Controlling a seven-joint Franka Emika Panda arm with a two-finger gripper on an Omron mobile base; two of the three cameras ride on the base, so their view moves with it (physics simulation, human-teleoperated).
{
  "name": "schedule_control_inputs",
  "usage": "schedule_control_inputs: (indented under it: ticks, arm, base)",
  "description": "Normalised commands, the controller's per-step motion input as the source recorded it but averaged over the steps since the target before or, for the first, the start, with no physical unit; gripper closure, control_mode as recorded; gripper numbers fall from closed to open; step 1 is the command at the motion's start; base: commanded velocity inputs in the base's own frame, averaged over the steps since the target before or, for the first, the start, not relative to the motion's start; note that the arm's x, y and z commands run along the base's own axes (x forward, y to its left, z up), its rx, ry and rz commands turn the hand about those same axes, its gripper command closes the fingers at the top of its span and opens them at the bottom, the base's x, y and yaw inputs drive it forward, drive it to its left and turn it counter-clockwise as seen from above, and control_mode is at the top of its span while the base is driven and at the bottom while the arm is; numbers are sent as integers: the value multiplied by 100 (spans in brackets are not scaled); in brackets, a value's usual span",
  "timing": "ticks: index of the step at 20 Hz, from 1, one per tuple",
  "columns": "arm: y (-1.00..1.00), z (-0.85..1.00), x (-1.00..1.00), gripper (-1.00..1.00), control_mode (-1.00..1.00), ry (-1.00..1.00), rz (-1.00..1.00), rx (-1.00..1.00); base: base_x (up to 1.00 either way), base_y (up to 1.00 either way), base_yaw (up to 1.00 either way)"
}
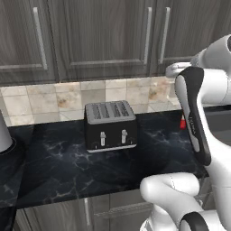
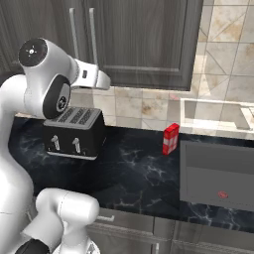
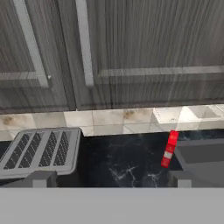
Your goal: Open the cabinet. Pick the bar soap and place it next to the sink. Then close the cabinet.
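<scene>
Cabinet [image 1: 106,38] doors shut in the left base view, silver bar handles [image 1: 148,36] meeting at the seam top right. We read that as the opening step not yet begun. Black toaster [image 1: 110,125] sits mid tabletop [image 1: 49,167] against the tiled backsplash [image 1: 45,101]. Our white arm [image 1: 198,113] rises on the right and covers most of a red box [image 1: 182,122], just a sliver showing. A pale rounded thing at the left edge is cut off, we cannot name it.

Right base view: same cabinet doors closed, handles [image 2: 93,39] side by side above the arm's upper link. Red-and-white box [image 2: 170,139] stands upright on the tabletop between the toaster and the sink [image 2: 218,173], just beside the sink's far left corner. Sink basin runs off the right edge. The arm hides part of the toaster.

Hand view: camera faces the cabinet front, handle [image 3: 85,41] near centre, so we judge the hand is lined up to reach for it. Toaster top lower left, box and a sink corner lower right. Finger tips barely readable at the bottom; we take the jaws as released and spread wide, grasping nothing.

Bar soap: we see it nowhere, presumably behind the closed doors, so its exact shelf spot is unknown.
</scene>
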Motion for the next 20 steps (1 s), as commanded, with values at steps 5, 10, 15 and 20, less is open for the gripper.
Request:
schedule_control_inputs:
  ticks: [5, 10, 15, 20]
  arm:
    - [0, 0, 0, -100, -100, 7, -1, -1]
    - [0, 0, 0, -100, -100, -6, 0, 0]
    - [0, 1, 0, -100, -100, -18, 0, 0]
    - [13, 19, 0, -100, -100, -15, 0, 0]
  base:
    - [0, 0, 0]
    - [0, 0, 0]
    - [0, 0, 0]
    - [0, 0, 0]
